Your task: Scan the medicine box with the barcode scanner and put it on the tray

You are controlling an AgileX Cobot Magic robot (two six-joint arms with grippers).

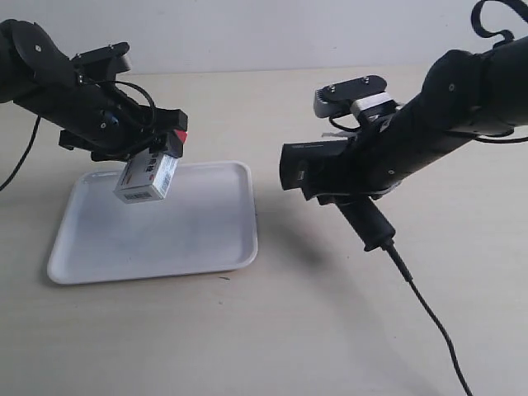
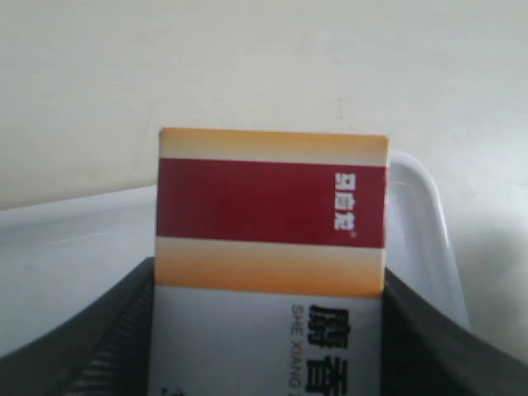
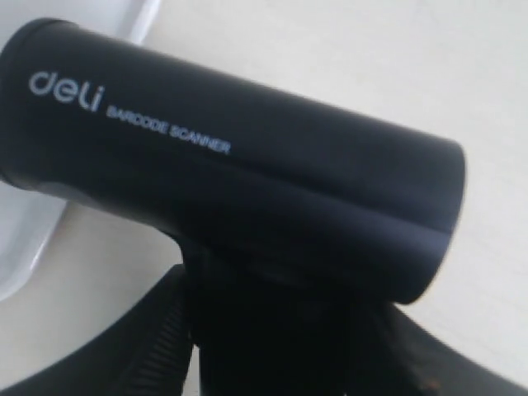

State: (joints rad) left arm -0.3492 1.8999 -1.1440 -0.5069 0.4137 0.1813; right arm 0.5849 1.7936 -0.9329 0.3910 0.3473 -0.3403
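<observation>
Medicine box (image 1: pixel 147 179) in left claw (image 1: pixel 157 148) above tray (image 1: pixel 206 239)

A big table (image 1: pixel 247 330) fills the view, and its top is a pale tan color. Behind it stands a plain wall (image 1: pixel 247 33), maybe white.

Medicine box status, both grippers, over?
Left gripper shut on box, held above tray. Right gripper shut on scanner, head facing box. Nothing between them.
</observation>
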